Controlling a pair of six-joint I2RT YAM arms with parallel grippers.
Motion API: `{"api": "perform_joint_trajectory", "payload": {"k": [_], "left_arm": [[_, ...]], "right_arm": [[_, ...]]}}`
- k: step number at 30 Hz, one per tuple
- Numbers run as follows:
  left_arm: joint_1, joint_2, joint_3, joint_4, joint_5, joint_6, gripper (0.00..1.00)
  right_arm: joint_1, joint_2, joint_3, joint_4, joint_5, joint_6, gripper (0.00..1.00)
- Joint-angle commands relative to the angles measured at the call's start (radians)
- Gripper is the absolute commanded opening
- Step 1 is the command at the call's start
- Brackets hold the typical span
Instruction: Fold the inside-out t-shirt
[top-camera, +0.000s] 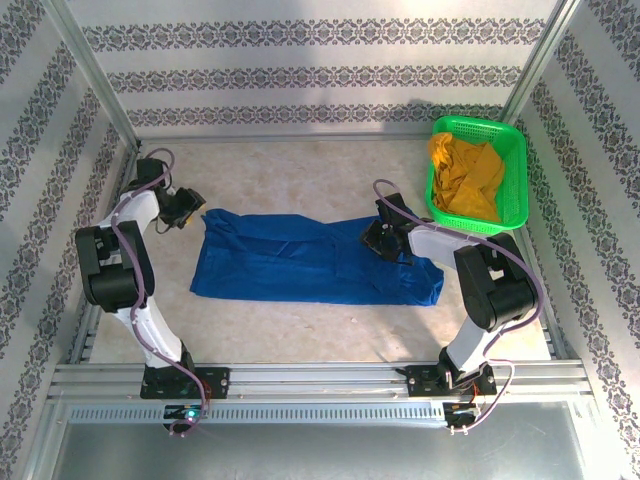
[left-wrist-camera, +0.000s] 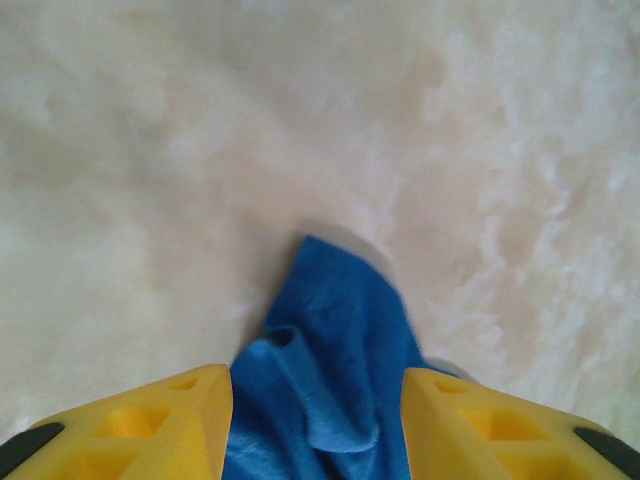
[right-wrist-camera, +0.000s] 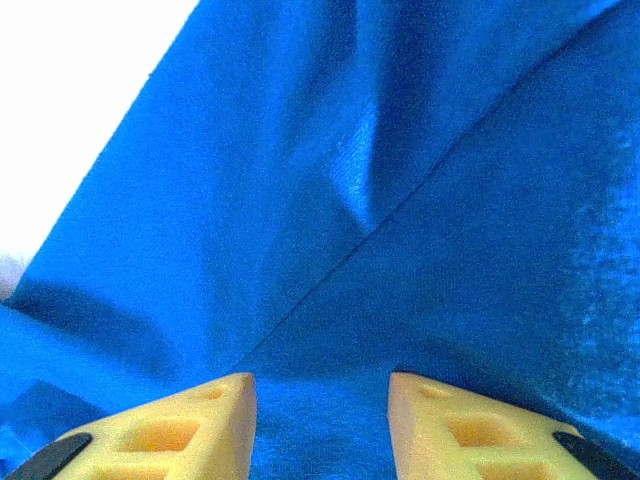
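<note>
The inside-out t-shirt is royal blue and lies in a long flat band across the middle of the table. My left gripper hovers at its upper left corner. In the left wrist view that gripper is open, and a rumpled corner of the t-shirt lies loose on the table between its yellow fingers. My right gripper is low over the shirt's right part. It is open, with blue t-shirt and a diagonal fold line spread under and between the fingers.
A green basket stands at the back right with a mustard-yellow garment in it, close behind the right arm. Bare pale table runs behind and in front of the shirt. Patterned walls enclose three sides.
</note>
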Motion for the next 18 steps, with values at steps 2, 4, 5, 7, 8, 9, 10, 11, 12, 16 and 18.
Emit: {"api": "perform_joint_trajectory", "payload": {"k": [2, 4, 5, 7, 8, 9, 10, 11, 12, 16, 18], "left_arm": [[-0.005, 0.012, 0.032, -0.014, 0.034, 0.024, 0.49], [-0.01, 0.048, 0.055, -0.02, 0.049, 0.03, 0.49], [-0.012, 0.071, 0.079, -0.036, 0.058, 0.037, 0.49], [-0.021, 0.116, 0.129, -0.066, 0.063, 0.065, 0.49], [-0.027, 0.14, 0.164, -0.098, 0.051, 0.088, 0.49], [-0.033, 0.162, 0.195, -0.125, 0.042, 0.11, 0.49], [-0.037, 0.179, 0.217, -0.146, 0.035, 0.127, 0.49], [-0.041, 0.195, 0.237, -0.164, 0.023, 0.145, 0.49], [-0.046, 0.209, 0.254, -0.18, 0.005, 0.164, 0.49], [-0.067, 0.264, 0.313, -0.241, -0.031, 0.233, 0.5], [-0.083, 0.289, 0.335, -0.27, -0.055, 0.267, 0.5]], "right_arm": [[-0.006, -0.007, 0.013, -0.004, 0.003, -0.006, 0.41], [-0.006, -0.001, 0.015, -0.004, 0.002, -0.007, 0.41], [-0.006, 0.0, 0.017, -0.003, 0.0, -0.007, 0.41], [-0.006, 0.004, 0.02, -0.004, -0.002, -0.007, 0.41], [-0.006, 0.006, 0.02, -0.004, -0.003, -0.008, 0.41], [-0.005, 0.006, 0.021, -0.004, -0.003, -0.007, 0.41], [-0.006, 0.006, 0.022, -0.003, -0.003, -0.008, 0.41], [-0.007, 0.005, 0.021, -0.004, -0.003, -0.007, 0.41], [-0.007, 0.006, 0.019, -0.004, -0.003, -0.007, 0.41], [-0.007, 0.004, 0.012, -0.001, -0.001, -0.005, 0.41], [-0.006, 0.004, 0.008, 0.004, -0.003, -0.002, 0.41]]}}
